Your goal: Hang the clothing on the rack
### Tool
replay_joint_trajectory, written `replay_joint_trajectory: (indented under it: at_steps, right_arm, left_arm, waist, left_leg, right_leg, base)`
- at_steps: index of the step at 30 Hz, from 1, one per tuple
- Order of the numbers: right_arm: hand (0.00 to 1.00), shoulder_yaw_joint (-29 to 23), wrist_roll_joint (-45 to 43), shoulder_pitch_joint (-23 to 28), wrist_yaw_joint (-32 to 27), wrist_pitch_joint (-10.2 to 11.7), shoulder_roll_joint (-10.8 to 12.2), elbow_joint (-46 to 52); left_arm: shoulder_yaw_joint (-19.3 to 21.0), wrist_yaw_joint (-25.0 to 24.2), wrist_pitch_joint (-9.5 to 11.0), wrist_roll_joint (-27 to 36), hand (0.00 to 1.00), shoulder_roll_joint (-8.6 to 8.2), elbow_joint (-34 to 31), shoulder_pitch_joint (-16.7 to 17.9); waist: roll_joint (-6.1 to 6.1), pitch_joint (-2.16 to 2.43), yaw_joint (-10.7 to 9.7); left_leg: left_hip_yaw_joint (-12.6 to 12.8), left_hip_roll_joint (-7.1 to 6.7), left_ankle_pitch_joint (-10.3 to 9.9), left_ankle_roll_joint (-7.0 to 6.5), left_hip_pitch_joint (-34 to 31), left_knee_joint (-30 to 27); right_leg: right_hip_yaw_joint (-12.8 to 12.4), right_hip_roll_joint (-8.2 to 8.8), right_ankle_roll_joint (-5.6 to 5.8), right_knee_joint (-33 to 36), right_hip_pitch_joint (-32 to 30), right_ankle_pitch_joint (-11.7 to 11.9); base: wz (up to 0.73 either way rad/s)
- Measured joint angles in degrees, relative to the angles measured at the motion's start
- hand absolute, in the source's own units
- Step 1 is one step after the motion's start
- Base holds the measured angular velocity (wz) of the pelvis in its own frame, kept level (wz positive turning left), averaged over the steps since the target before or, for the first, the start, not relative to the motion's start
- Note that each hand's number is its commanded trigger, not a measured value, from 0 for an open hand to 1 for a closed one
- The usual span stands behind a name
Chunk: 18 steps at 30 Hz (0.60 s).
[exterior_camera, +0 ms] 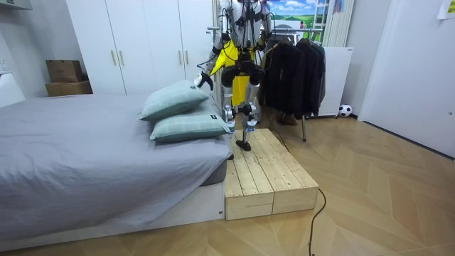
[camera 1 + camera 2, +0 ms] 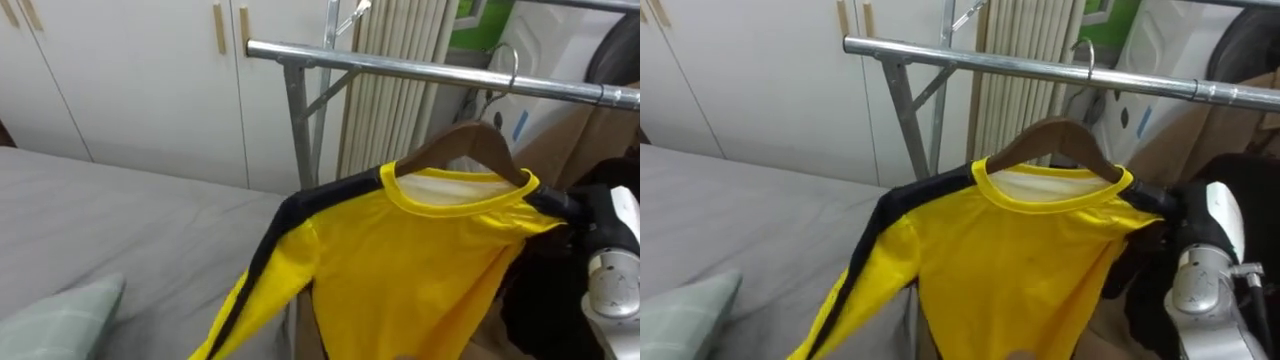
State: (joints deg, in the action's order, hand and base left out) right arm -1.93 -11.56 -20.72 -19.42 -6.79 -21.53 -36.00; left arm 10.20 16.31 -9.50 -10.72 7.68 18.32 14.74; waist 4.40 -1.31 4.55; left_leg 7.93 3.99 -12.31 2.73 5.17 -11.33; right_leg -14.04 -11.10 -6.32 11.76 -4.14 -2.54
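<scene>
Yellow shirt [image 2: 400, 260] on hanger [image 2: 470, 145], hook over rail [image 2: 420, 68]; dark coats [image 1: 295, 71] nr.

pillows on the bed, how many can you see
2: the upper pale green pillow rests on the lower pale green pillow, both at the grey bed's end beside the robot.

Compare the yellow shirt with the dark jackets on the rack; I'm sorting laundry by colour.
The yellow shirt is bright with black sleeve stripes; the dark jackets are dark all over. The yellow shirt slants on its wooden hanger, one sleeve trailing toward the bed; the dark jackets hang straight down. Both are at the metal rail.
</scene>
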Motion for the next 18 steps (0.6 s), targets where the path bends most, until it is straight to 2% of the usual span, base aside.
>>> replay_joint_trajectory:
  at_steps: [1, 2, 4, 6, 10, 13, 18]
  right_arm:
    - [1.0, 0.1, 0.1, 0.0, -0.9, 0.3, 0.0, 0.0]
    - [1.0, 0.1, 0.1, 0.0, -1.2, 0.6, 0.0, 0.0]
    - [1.0, 0.1, 0.0, 0.0, -2.1, 1.3, 0.0, 0.2]
    - [1.0, 0.1, 0.2, 0.0, -3.1, 1.6, 0.0, 0.2]
    - [1.0, 0.2, -0.4, 0.0, -4.5, 1.8, 0.0, 1.3]
    - [1.0, 0.3, -2.4, 0.0, -5.7, 2.1, 0.0, 1.4]
    - [1.0, 0.8, -4.2, 0.1, -6.1, 2.2, 0.4, 1.4]
  left_arm:
    - [-1.3, 1.1, 2.1, 0.6, 0.0, 0.59, -2.8, -2.2]
    - [-1.9, 1.4, 3.1, 1.5, 0.0, 0.88, -4.3, -3.1]
    - [-3.9, 1.8, 4.1, 4.0, 0.0, 0.79, -12.9, -5.1]
    - [-6.1, 1.7, 5.8, 4.8, 0.0, 0.75, -17.4, -5.9]
    - [-9.0, 1.0, 5.9, 6.4, 0.0, 0.75, -26.0, -6.5]
    - [-9.2, 0.5, 6.1, 6.8, 0.0, 0.79, -30.3, -6.8]
    - [-9.4, 0.1, 6.2, 6.8, 0.0, 0.71, -33.0, -7.4]
  waist:
    - [-0.03, -0.02, 0.0]
    - [-0.05, -0.01, 0.1]
    - [0.03, 0.07, -0.6]
    - [-0.01, 0.13, -0.8]
    - [-0.06, 0.21, -1.1]
    - [-0.22, 0.43, -1.1]
    - [-0.57, 0.59, -1.1]
  left_leg:
    - [0.8, -0.04, 0.0, -0.06, 0.2, 0.3]
    - [1.2, -0.05, 0.1, -0.1, 0.4, 0.6]
    - [1.6, -0.07, 0.1, -0.13, 0.5, 0.9]
    - [2.2, -0.1, 0.1, -0.13, 0.5, 1.1]
    - [1.1, -0.06, 0.1, -0.14, 0.5, 1.2]
    - [0.5, 0.09, 0.1, -0.13, 0.6, 1.2]
    - [-0.4, 0.32, 0.1, -0.1, 2.0, 1.8]
  right_leg:
    - [-0.2, 0.02, 0.07, 0.1, -0.1, 0.0]
    - [-0.2, 0.04, 0.1, 0.1, -0.1, 0.0]
    - [-0.1, 0.07, 0.04, 0.1, -0.4, 0.1]
    - [-0.1, 0.05, -0.38, 0.1, -0.8, 0.4]
    - [0.2, -0.01, -0.98, 0.9, -0.8, -0.1]
    - [0.6, -0.05, -1.32, 0.9, -0.6, -0.4]
    - [0.7, -0.26, -1.83, 0.9, 0.7, -1.0]
  base:
    - [-0.21]
    - [-0.25]
    - [-0.16]
    - [-0.1]
    - [0.03]
    - [0.12]
    - [0.05]
